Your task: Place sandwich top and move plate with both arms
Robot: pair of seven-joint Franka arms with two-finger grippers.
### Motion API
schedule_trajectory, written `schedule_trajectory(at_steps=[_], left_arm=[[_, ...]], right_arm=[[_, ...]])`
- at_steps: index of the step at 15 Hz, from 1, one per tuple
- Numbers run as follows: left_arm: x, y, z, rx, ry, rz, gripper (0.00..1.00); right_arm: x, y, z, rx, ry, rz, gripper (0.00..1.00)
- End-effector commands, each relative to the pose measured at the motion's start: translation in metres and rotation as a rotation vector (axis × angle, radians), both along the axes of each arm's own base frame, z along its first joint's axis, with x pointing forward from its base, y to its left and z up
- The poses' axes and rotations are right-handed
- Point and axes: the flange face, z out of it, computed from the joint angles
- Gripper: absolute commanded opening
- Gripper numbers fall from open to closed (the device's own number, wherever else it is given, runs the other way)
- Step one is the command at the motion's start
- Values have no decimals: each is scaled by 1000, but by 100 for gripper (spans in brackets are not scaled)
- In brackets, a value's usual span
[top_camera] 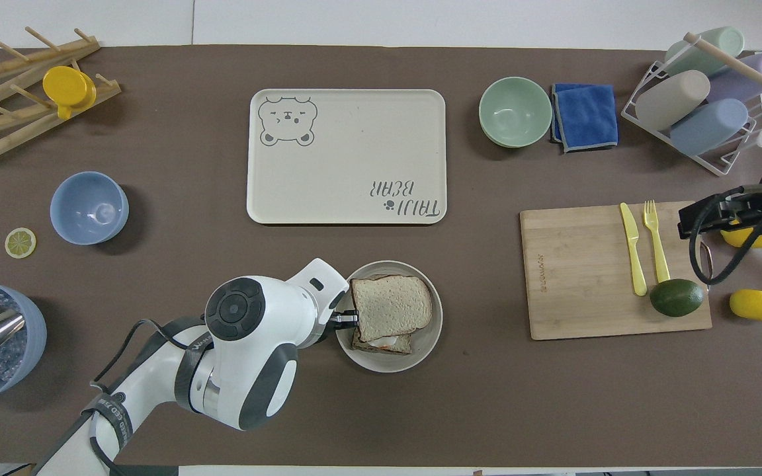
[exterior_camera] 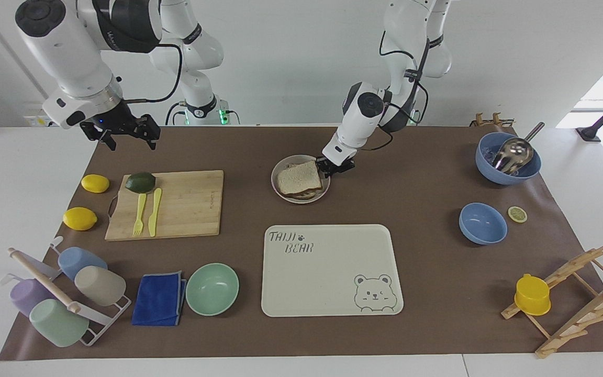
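Now my left end effector [exterior_camera: 334, 168] sits low at the rim of the small round beige-grey plate [exterior_camera: 278, 192], on the edge toward the left arm's end of the table, and its fingers look clenched on that rim. The plain light brown bread slice with darker crust, the sandwich top [exterior_camera: 299, 177], lies just beside my fingertips, resting on the lower slice with egg; from above the two slices sit slightly askew.

I judge the plate to be stiff, light and smooth, so a pinch on one edge may let it tip or slide. It wants a matching hold on the rim toward the right arm's end. The bread is soft and loose, so the plate should stay level or the top will shift.

My right end effector [exterior_camera: 123, 133] hangs in the air above the table edge, near the wooden cutting board [exterior_camera: 186, 204], well apart from the plate, fingers spread.

The cream bear-printed tray [exterior_camera: 327, 293] lies farther from the robots than the plate.
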Motion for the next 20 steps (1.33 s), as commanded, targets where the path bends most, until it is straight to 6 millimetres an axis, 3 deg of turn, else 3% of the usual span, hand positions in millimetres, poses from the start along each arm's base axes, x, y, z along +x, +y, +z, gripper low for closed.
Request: schedule_trajectory(at_steps=[1, 3, 5, 8, 9, 10, 12, 14, 16, 20], left_arm=[[8, 10, 4, -26, 29, -25, 0], [39, 24, 36, -65, 46, 11, 0], [86, 43, 81, -102, 73, 18, 0], [156, 79, 118, -145, 67, 70, 0], [176, 98, 121, -152, 56, 107, 0], [194, 105, 125, -157, 40, 122, 0], [231, 102, 119, -172, 18, 132, 0], [265, 111, 95, -171, 20, 157, 0], [290, 105, 73, -177, 14, 160, 0], [292, 99, 46, -144, -24, 150, 0]], right_arm=[[-1, -5, -1, -8, 11, 25, 100], [-2, -5, 1, -7, 11, 19, 100], [-3, -2, 1, -7, 11, 19, 100], [-4, 3, 1, -5, 12, 31, 100], [-4, 3, 1, -5, 12, 31, 100], [-4, 3, 2, -5, 11, 31, 100], [-5, -1, 1, -4, 12, 22, 100], [-5, -1, 1, -5, 12, 22, 100], [-5, -1, 1, -5, 12, 22, 100], [-5, -1, 2, -5, 11, 22, 100]])
